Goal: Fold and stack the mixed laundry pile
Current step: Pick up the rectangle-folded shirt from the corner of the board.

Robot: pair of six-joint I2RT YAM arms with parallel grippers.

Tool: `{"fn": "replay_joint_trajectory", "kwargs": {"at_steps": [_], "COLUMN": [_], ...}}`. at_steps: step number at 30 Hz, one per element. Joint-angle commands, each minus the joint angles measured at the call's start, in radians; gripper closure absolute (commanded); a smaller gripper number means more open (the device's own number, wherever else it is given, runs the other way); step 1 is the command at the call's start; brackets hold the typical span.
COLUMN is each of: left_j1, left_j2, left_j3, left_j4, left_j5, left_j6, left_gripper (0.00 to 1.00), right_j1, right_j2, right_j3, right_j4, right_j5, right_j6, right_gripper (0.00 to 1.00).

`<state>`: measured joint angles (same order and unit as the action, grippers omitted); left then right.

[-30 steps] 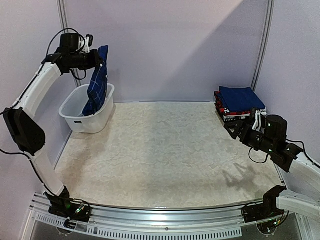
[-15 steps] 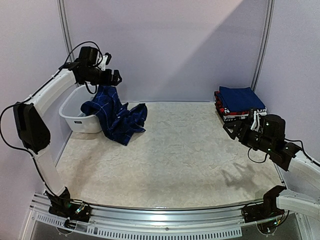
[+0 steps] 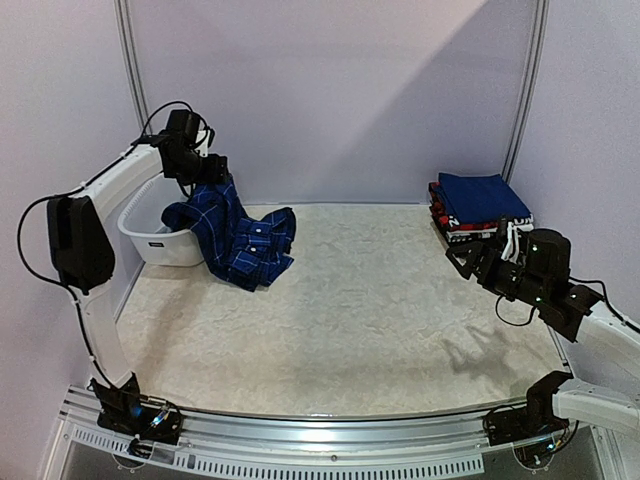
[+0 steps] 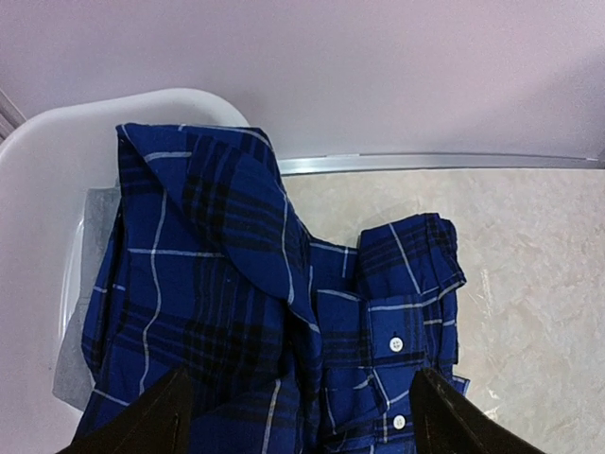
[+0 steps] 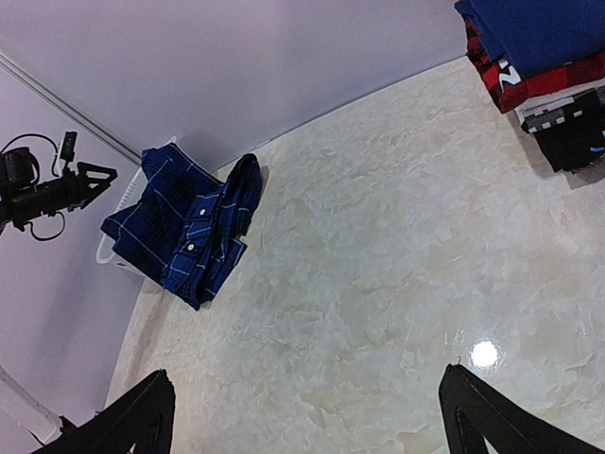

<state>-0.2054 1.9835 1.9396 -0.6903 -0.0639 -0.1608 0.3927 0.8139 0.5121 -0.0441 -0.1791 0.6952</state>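
Plainly, the plaid shirt (image 3: 235,235) lay crumpled over the rim of the white basket (image 3: 150,238) onto the far-left corner of the table (image 3: 350,320), below the left gripper (image 4: 299,371), its jaws spread and empty, the right gripper (image 5: 306,374) open wider, so a blind grab could pinch several layers or drag the basket.

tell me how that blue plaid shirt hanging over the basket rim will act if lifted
Probably floppy: the plaid shirt lies crumpled, sagging over the basket rim. Lifted at one point, it would likely hang and unfold. Pushed, it would probably bunch.
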Motion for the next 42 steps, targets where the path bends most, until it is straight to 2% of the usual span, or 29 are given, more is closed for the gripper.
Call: {"fn": "replay_joint_trajectory", "kwargs": {"at_steps": [1,14,16,21,25,29,37,39,42], "left_j1": [0.004,0.012,0.013,0.014,0.012,0.013,0.016,0.017,0.018], "left_j2": [0.109,0.301,0.307,0.307,0.313,0.326,0.341,0.347,0.355], "left_j3": [0.127,0.226,0.227,0.226,0.236,0.247,0.258,0.259,0.256], "left_j4": [-0.056,0.015,0.03,0.065,0.072,0.072,0.071,0.073,0.078], "left_j5": [-0.035,-0.03,-0.026,-0.032,-0.051,-0.063,-0.074,-0.077,-0.074], "left_j6": [-0.02,-0.102,-0.107,-0.12,-0.127,-0.129,-0.143,-0.145,-0.147], "left_gripper": [0.23,0.43,0.51,0.79,0.87,1.0,1.0,0.9,0.64], "right_j1": [0.006,0.008,0.008,0.008,0.007,0.008,0.006,0.008,0.008], "right_j2": [-0.008,-0.01,-0.01,-0.014,-0.018,-0.027,-0.029,-0.022,-0.006], "right_j3": [-0.009,-0.015,-0.014,-0.014,-0.014,-0.014,-0.015,-0.013,-0.006], "right_j4": [0.006,-0.007,-0.008,-0.017,-0.02,-0.022,-0.021,-0.017,-0.015], "right_j5": [-0.006,0.006,0.007,0.006,0.004,0.003,0.007,0.009,0.002], "right_j6": [0.002,-0.008,-0.008,-0.01,-0.008,-0.007,-0.006,-0.008,-0.01], "right_gripper": [0.01,0.01,0.01,0.01,0.01,0.01,0.01,0.01,0.01]}}
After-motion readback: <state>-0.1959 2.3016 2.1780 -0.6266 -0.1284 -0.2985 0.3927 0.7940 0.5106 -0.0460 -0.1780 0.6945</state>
